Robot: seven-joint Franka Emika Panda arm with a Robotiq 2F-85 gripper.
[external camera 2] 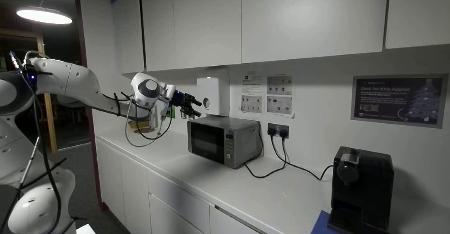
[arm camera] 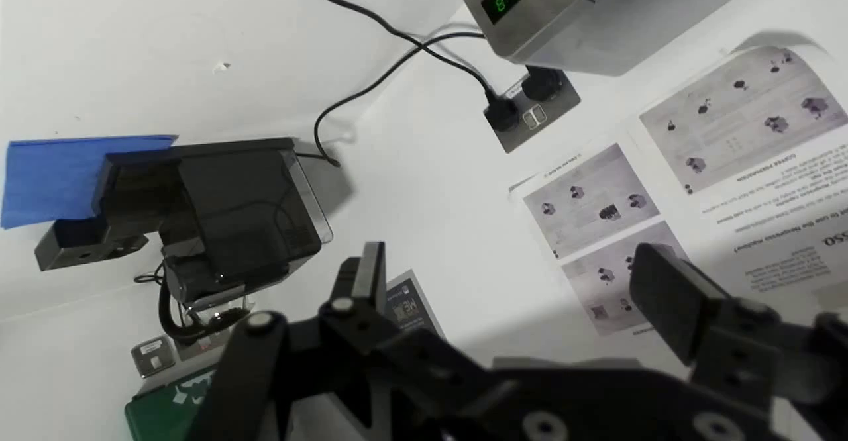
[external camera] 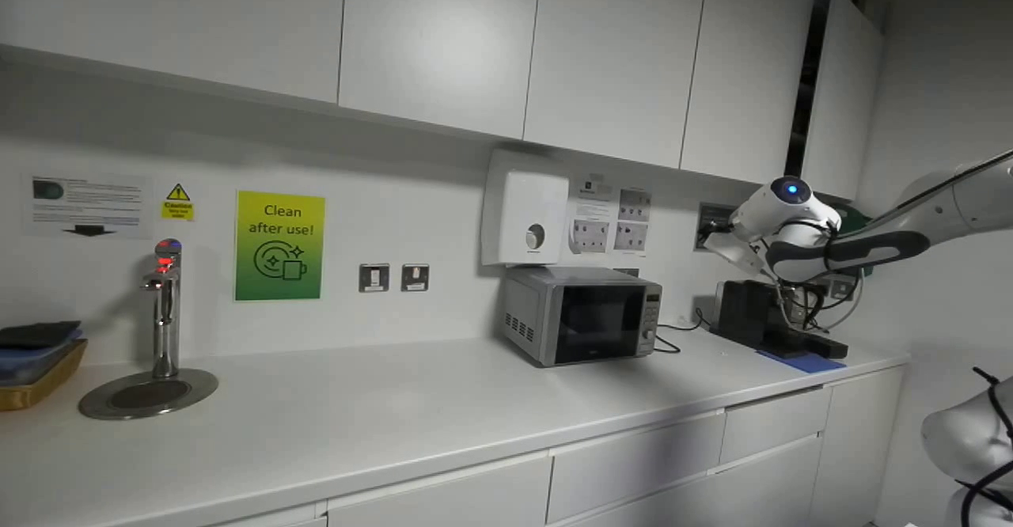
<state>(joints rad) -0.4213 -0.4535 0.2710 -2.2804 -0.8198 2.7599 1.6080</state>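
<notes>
My gripper (arm camera: 511, 259) is open, with nothing between its fingers. It is raised well above the counter and also shows in both exterior views (external camera 2: 197, 109) (external camera: 707, 233). In an exterior view it overlaps the grey microwave (external camera 2: 225, 141) and the white wall dispenser (external camera 2: 215, 91), but I cannot tell the distance; no contact is evident. The microwave also shows at the top of the wrist view (arm camera: 540, 20), its display lit. A black coffee machine (arm camera: 255, 209) stands at the left of the wrist view; it shows in both exterior views (external camera 2: 364, 188) (external camera: 742, 313).
A white counter (external camera: 380, 408) runs along the wall under white cabinets (external camera: 435, 44). A blue sheet (arm camera: 46, 183) lies by the coffee machine. Black cables (external camera 2: 267, 176) run to a wall socket (external camera 2: 278, 128). A tap (external camera: 165, 313) and a yellowish tray (external camera: 47, 377) stand farther along.
</notes>
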